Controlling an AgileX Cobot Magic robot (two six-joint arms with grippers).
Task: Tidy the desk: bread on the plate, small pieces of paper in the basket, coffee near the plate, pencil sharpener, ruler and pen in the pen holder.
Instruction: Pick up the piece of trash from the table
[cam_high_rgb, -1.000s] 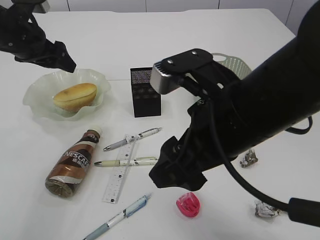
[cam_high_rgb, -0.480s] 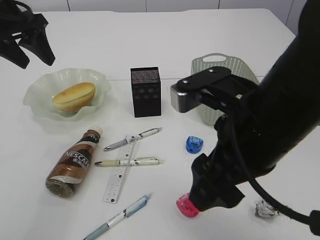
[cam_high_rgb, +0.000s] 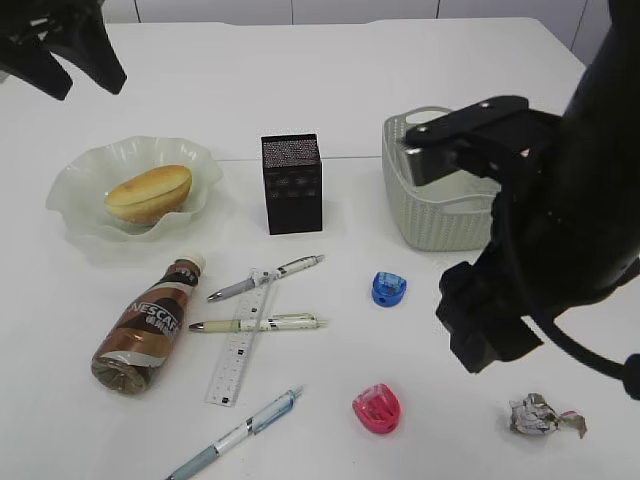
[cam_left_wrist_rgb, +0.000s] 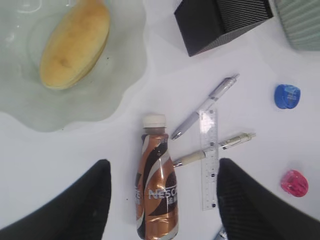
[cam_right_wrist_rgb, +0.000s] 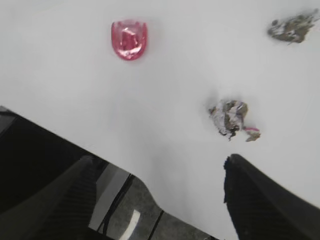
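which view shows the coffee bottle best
The left wrist view: the coffee bottle lies whole, seen from above, cap and label clear. The exterior view shows it smaller, at a slant. The right wrist view misses it.

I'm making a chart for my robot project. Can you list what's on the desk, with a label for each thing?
bread: on the plate
plate: left side
coffee bottle: lying down, near plate
pens: three, loose on desk
ruler: under two pens
sharpeners: blue and pink
pen holder: black, middle
basket: right
paper: two crumpled bits
left gripper: open, holding nothing
right gripper: open, holding nothing
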